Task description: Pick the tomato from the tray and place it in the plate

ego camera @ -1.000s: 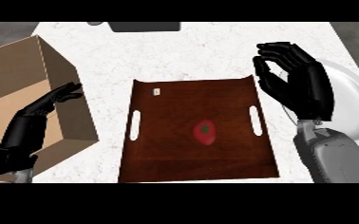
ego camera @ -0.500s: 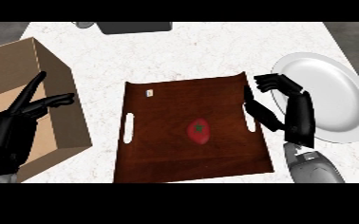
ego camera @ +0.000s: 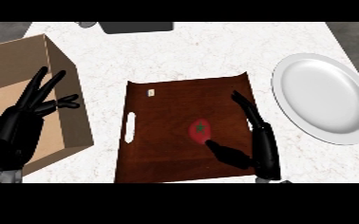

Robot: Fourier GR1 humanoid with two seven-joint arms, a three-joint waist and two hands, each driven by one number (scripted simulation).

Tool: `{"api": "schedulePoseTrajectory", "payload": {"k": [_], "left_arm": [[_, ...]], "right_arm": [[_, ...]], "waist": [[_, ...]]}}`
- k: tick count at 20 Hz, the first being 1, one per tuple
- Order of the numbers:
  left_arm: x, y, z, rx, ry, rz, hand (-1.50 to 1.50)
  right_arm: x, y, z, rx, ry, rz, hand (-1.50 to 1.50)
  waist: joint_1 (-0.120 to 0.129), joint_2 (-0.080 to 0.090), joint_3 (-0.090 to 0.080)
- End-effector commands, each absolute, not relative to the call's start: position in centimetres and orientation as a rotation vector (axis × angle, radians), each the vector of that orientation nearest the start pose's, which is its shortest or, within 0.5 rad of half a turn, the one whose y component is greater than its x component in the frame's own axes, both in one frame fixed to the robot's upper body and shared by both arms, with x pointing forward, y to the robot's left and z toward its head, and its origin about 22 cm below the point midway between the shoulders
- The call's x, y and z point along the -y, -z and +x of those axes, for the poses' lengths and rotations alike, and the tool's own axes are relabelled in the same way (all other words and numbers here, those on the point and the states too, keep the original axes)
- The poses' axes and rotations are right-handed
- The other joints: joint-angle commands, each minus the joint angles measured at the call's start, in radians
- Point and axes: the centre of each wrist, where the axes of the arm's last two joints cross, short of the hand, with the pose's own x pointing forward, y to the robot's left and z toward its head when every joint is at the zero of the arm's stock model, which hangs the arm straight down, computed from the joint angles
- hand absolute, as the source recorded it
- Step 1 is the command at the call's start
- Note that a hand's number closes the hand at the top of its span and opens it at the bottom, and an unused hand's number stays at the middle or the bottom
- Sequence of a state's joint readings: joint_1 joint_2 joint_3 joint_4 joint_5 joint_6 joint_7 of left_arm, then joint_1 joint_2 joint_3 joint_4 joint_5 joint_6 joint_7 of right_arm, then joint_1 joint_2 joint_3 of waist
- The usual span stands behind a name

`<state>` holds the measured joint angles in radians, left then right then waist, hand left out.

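Tomato (ego camera: 201, 129), round and red, lies on brown wooden tray (ego camera: 175, 99); right hand (ego camera: 261, 142) hovers just beside it, fingers spread, holding nothing

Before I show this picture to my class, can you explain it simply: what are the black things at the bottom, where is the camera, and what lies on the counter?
The camera sits where the robot's head is, looking steeply down at a white counter. The black shapes are its two hands. The right hand is open over a brown tray, thumb close to a red tomato; it holds nothing yet. The left hand rests open, fingers up, over a cardboard box. A white plate, where the tomato should go, lies right of the tray. A dark object lies at the far edge.
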<state>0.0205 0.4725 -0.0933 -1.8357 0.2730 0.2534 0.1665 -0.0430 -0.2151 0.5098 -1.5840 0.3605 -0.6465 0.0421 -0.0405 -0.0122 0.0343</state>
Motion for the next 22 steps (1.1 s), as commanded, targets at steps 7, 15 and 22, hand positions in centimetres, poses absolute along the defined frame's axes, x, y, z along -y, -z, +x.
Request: {"api": "schedulePoseTrajectory", "payload": {"k": [7, 15, 22], "left_arm": [[-28.5, -2.6, 21.4, 1.333, 0.025, 0.246, 0.0], [-29.3, -2.9, 22.2, 1.322, 0.021, 0.237, 0.0], [-28.0, -2.8, 22.5, 1.305, 0.021, 0.243, 0.0]], "right_arm": [[17.6, 0.0, 22.2, 1.5, -0.684, -0.696, -1.5], [13.8, -1.5, 22.7, 1.2, -0.868, -0.596, -1.5], [12.0, -3.3, 24.1, 1.075, -0.903, -0.592, -1.5]], "waist": [[0.0, 0.022, -0.044], [0.023, 0.028, -0.041], [0.024, 0.025, -0.037]]}}
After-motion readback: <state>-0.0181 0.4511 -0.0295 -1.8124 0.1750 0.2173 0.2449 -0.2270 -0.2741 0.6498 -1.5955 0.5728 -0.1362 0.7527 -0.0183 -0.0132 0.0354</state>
